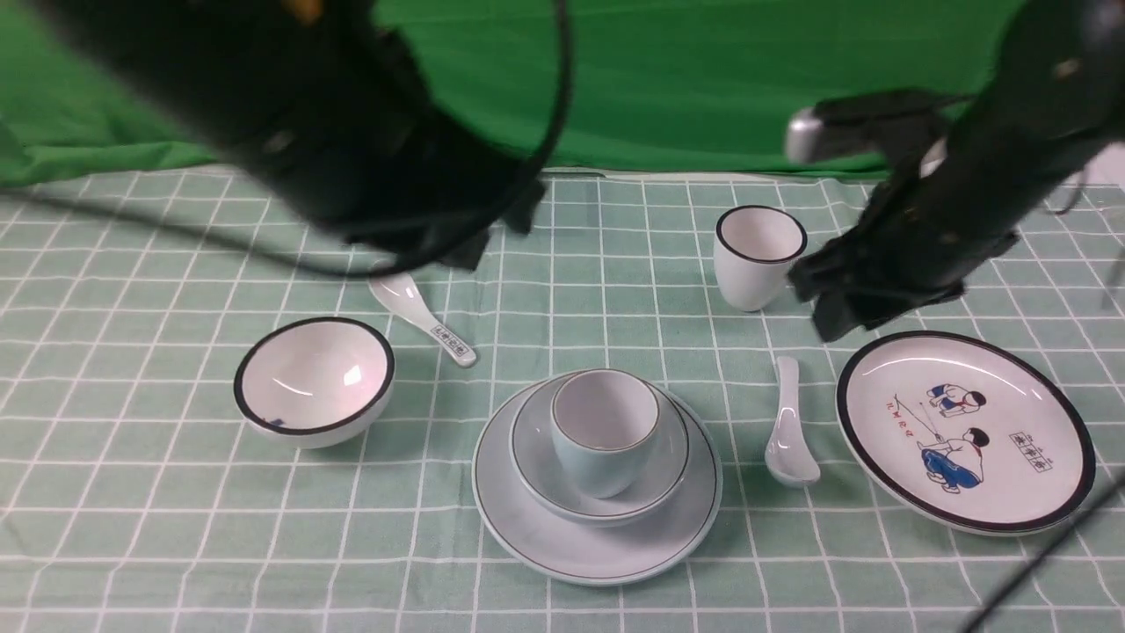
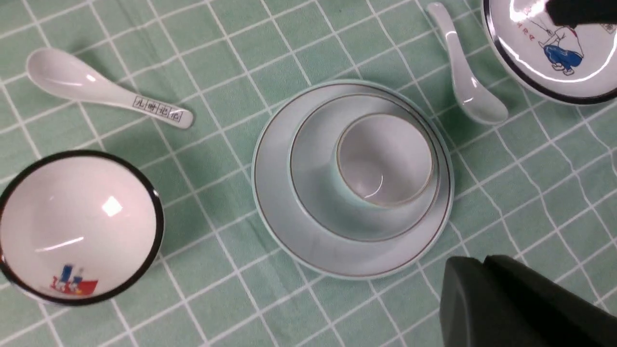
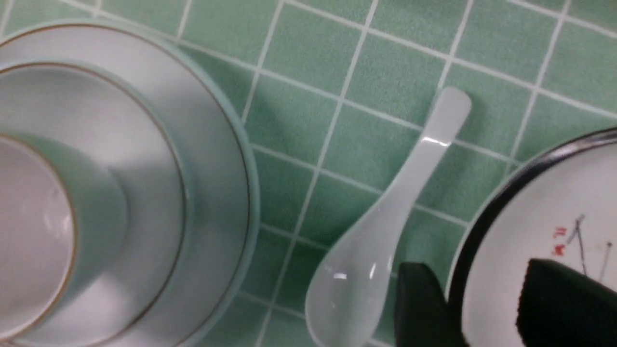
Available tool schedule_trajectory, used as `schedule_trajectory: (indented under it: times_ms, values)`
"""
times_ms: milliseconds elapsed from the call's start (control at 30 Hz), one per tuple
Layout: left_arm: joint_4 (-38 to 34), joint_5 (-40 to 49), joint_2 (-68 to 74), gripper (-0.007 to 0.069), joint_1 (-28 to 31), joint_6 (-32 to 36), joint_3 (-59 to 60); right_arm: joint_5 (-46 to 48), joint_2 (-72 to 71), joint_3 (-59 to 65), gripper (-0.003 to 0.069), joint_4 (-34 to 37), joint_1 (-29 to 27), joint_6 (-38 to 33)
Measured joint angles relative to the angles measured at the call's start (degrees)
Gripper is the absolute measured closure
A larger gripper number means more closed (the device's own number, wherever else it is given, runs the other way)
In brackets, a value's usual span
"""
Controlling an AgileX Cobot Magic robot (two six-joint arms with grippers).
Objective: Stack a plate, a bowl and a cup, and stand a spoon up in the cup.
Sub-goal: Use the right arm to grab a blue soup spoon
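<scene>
The pale blue-green plate (image 1: pixel 527 519) lies at front centre with the shallow bowl (image 1: pixel 536 440) on it and the small cup (image 1: pixel 605 431) standing upright in the bowl. The stack also shows in the left wrist view, plate (image 2: pixel 274 202), bowl (image 2: pixel 313 193), cup (image 2: pixel 383 161). The plain white spoon (image 1: pixel 787 426) lies flat on the cloth to the stack's right, handle pointing away; it also shows in the right wrist view (image 3: pixel 385 226). My right gripper (image 1: pixel 848 303) hovers open and empty above and behind the spoon (image 3: pixel 475 284). My left gripper (image 1: pixel 488 237) is raised, shut and empty (image 2: pixel 482 262).
A black-rimmed white bowl (image 1: pixel 314 380) sits at left, a spoon with printed characters (image 1: pixel 422 316) behind it. A black-rimmed white cup (image 1: pixel 758 255) stands at back right beside my right gripper. A cartoon plate (image 1: pixel 962 431) lies at right, next to the plain spoon. Green backdrop behind.
</scene>
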Motion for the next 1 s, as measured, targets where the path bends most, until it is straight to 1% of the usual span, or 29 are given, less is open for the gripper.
schedule_trajectory:
  times_ms: [33,67,100,133,167,200,267,400,600,633,667,700,733,767,800,833,900,1000]
  values:
    - [0.07,-1.06,-1.47,0.0617,0.0,-0.16,2.8,-0.29,1.89,-0.95,0.0312,-0.14,0.12,0.49]
    - [0.28,-3.11,-5.02,0.0617,0.0,-0.82,7.94,-0.56,5.34,-2.82,0.0282,-0.51,0.17,0.99]
    - [0.34,-3.11,-5.42,0.0617,0.0,-0.95,7.94,-0.56,5.76,-3.06,0.0277,-0.57,0.17,1.13]
    - [0.5,-5.21,-8.73,0.0617,0.0,-1.29,12.88,-0.72,9.05,-4.67,0.0238,-1.04,0.17,2.25]
    - [0.59,-5.43,-9.06,0.0617,0.0,-1.29,13.38,-0.72,9.05,-4.85,0.0228,-1.12,0.17,2.38]
    - [1.02,-6.95,-11.5,0.0617,0.0,-1.54,16.95,-0.91,11.72,-6.08,0.0197,-1.66,0.17,3.63]
    - [2.04,-8.02,-13.53,0.0617,0.0,-2.49,19.75,-0.98,13.52,-6.7,0.0179,-2.03,0.17,4.69]
    - [6.06,-8.46,-16.42,0.0616,0.0,-6.06,23.08,-1.9,16.48,-7.09,0.0167,-2.19,0.17,6.33]
    - [10.63,-8.66,-16.88,0.0616,0.0,-7.09,23.31,-3.17,18.81,-7.14,0.0172,-2.0,0.17,7.43]
    - [11.94,-8.71,-16.88,0.0616,0.0,-7.16,23.31,-3.3,19.0,-7.14,0.0196,-2.0,0.17,7.54]
    - [13.3,-8.71,-16.88,0.0616,0.0,-7.32,23.31,-3.44,19.04,-7.14,0.0246,-1.93,0.17,7.54]
    - [13.53,-8.71,-16.88,0.0616,0.0,-7.38,23.31,-3.44,19.04,-7.14,0.0257,-1.93,0.17,7.54]
    - [14.21,-8.71,-16.88,0.0616,0.0,-7.39,23.31,-3.5,19.04,-7.14,0.0321,-1.93,0.17,7.54]
    - [15.45,-8.71,-16.88,0.0616,0.0,-7.53,23.31,-3.66,19.04,-7.14,0.0446,-1.79,0.17,7.61]
    - [16.04,-8.71,-16.88,0.0616,0.0,-7.59,23.31,-3.64,19.04,-7.14,0.0499,-1.79,0.17,7.61]
    - [16.28,-8.72,-16.88,0.0616,0.0,-7.59,23.31,-3.64,19.04,-7.14,0.0505,-1.72,0.17,7.68]
    - [17.17,-8.9,-16.88,0.0616,0.0,-7.59,23.31,-3.0,18.84,-7.14,0.0491,-0.97,0.17,7.48]
    - [17.46,-8.9,-16.88,0.0616,0.0,-7.72,23.31,-0.36,16.25,-7.06,0.0491,0.95,0.17,7.03]
